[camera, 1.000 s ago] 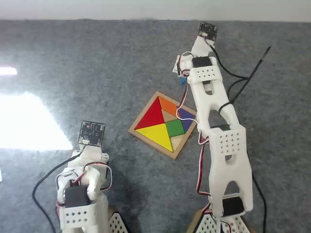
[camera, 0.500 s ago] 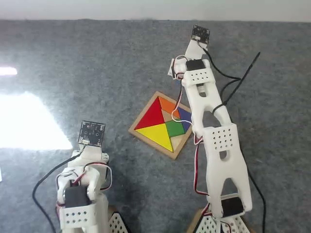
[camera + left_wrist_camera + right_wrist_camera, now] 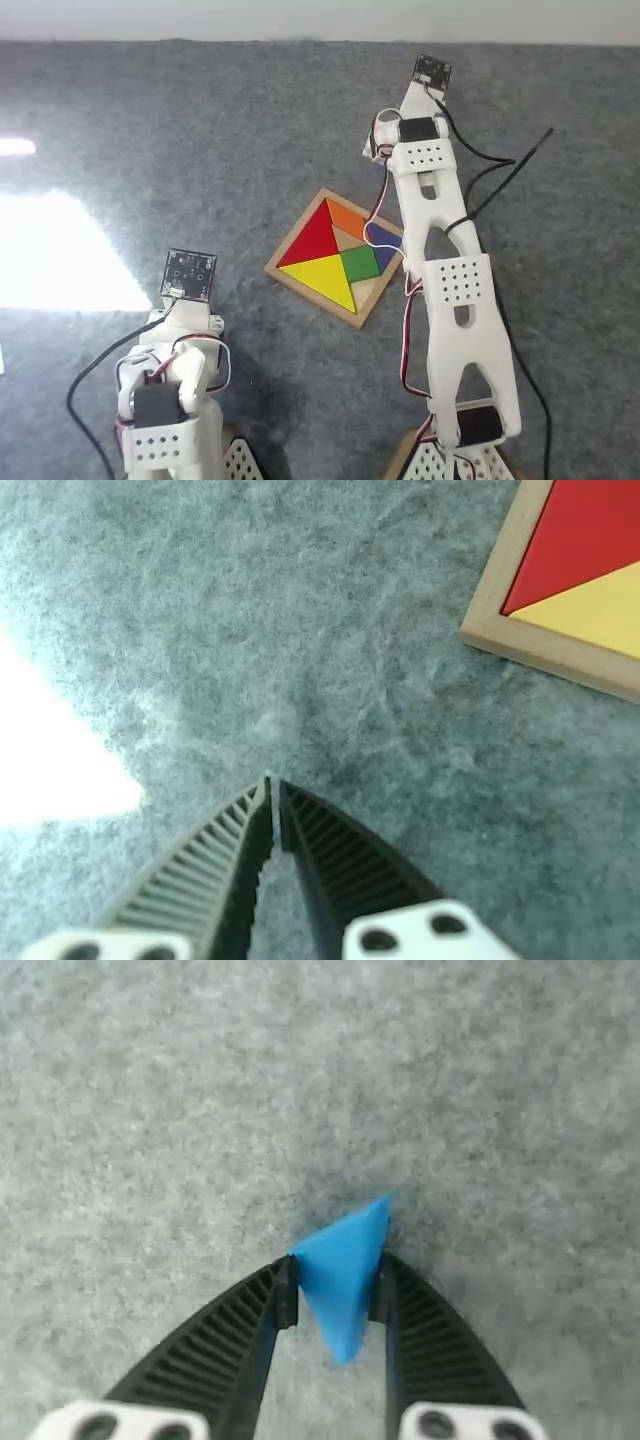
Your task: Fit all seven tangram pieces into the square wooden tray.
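Right pincer is pinching a light blue triangular tangram piece, its point sticking out past the tips. Probably gripped for carrying to the square wooden tray, lying well behind this pincer. Left pincer, pressed together, is hovering above the grey felt counter, with the tray's corner near, ahead of its tips. White right arm is leaving the tray's bare gaps in view. Piece touching the felt or not: unclear.

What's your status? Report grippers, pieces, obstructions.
Right gripper shut on blue piece, off the tray. Left gripper shut, empty. Tray holds five pieces, gaps open. Wire crosses tray.
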